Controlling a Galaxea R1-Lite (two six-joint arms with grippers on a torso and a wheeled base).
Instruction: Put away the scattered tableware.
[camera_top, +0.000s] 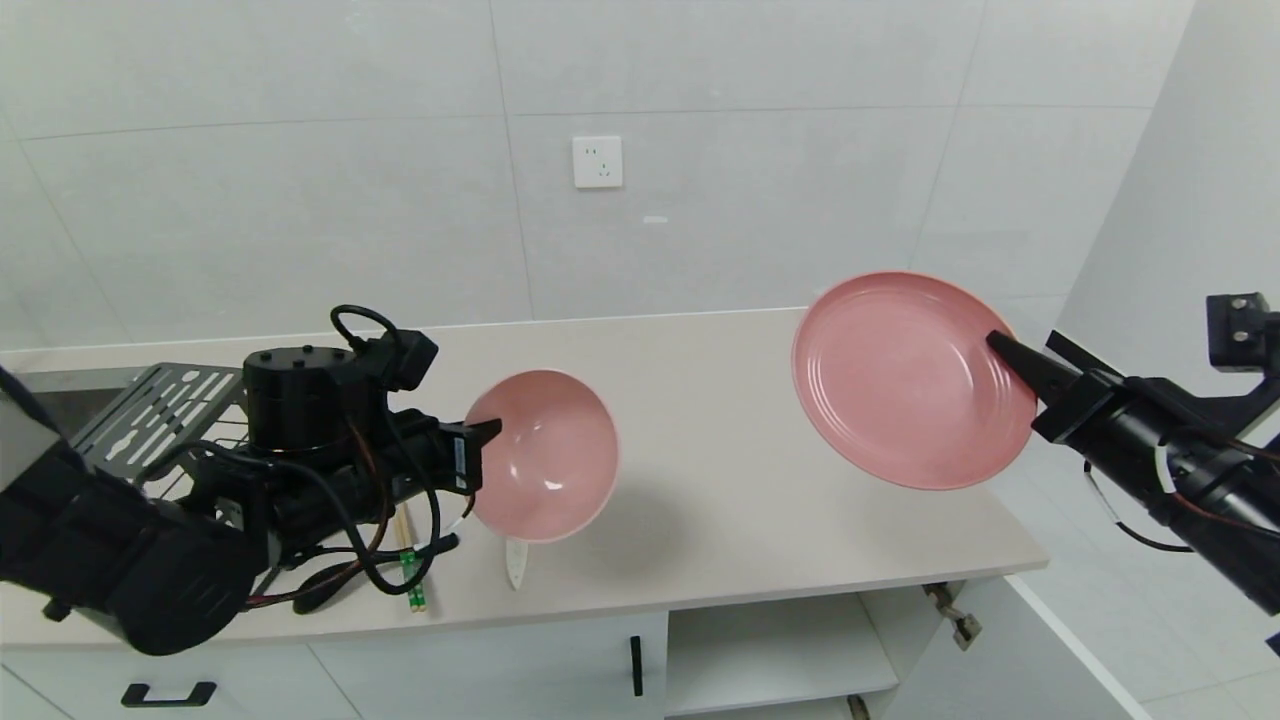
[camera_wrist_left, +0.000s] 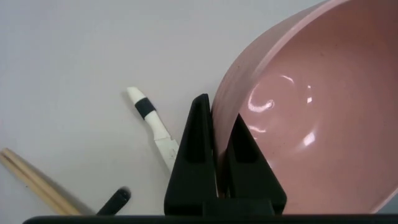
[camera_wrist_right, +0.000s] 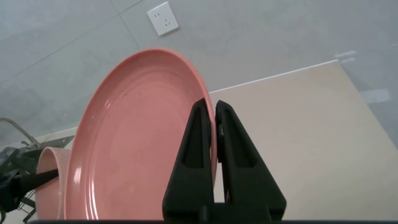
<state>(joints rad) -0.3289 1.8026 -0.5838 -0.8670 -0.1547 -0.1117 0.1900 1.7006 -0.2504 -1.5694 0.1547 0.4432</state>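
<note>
My left gripper (camera_top: 487, 432) is shut on the rim of a pink bowl (camera_top: 548, 455), held tilted above the counter's front left; the rim sits between both fingers (camera_wrist_left: 200, 140) in the left wrist view, next to the pink bowl (camera_wrist_left: 311, 106). My right gripper (camera_top: 1000, 345) is shut on the edge of a pink plate (camera_top: 905, 375), held up on edge above the counter's right end. The right wrist view has the pink plate (camera_wrist_right: 137, 137) clamped between the fingers (camera_wrist_right: 198, 140). A white knife (camera_top: 515, 562), chopsticks (camera_top: 408, 560) and a dark utensil (camera_top: 330, 590) lie on the counter below the bowl.
A metal dish rack (camera_top: 165, 405) stands at the counter's far left. The beige counter (camera_top: 720, 470) ends at the right near the plate. Below it a cabinet door (camera_top: 1010, 640) hangs open beside shelves (camera_top: 780, 650). A wall socket (camera_top: 597, 162) is on the tiled wall.
</note>
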